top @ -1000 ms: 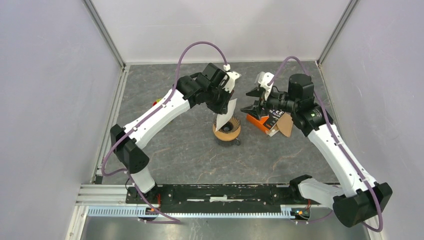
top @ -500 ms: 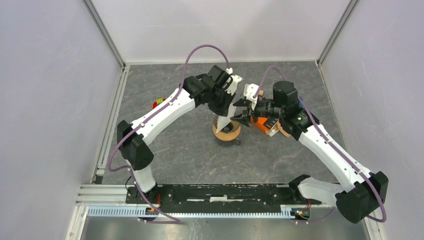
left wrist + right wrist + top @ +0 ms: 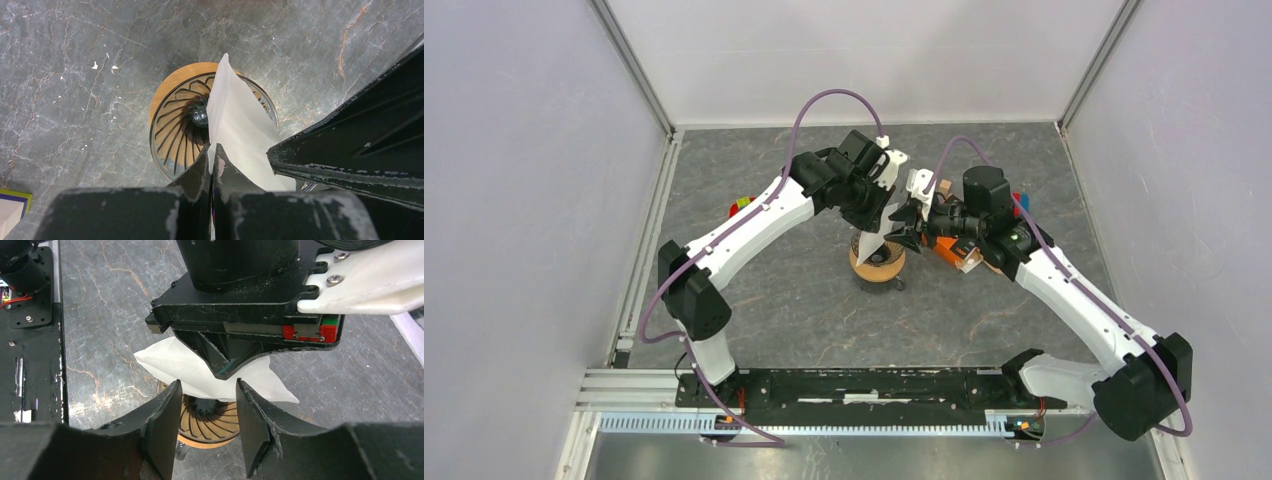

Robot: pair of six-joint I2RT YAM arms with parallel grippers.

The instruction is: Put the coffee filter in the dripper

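The dripper (image 3: 877, 257), a see-through ribbed funnel on a tan disc, stands mid-table; it also shows in the left wrist view (image 3: 175, 127) and the right wrist view (image 3: 212, 420). My left gripper (image 3: 211, 155) is shut on the white paper coffee filter (image 3: 235, 125) and holds it just above the dripper, its tip over the rim. The filter also shows in the top view (image 3: 874, 238) and the right wrist view (image 3: 170, 365). My right gripper (image 3: 206, 410) is open, its fingers (image 3: 162, 427) on either side of the filter's lower edge, right by the left gripper (image 3: 887, 218).
An orange box (image 3: 952, 252) lies just right of the dripper, under the right arm. A small red and green object (image 3: 738, 206) lies left of the left arm. A metal rail (image 3: 649, 220) runs along the near edge; walls stand close all round.
My right gripper has moved left from the orange box to the filter held over the dripper. My left gripper has lowered the filter slightly and then stayed still.
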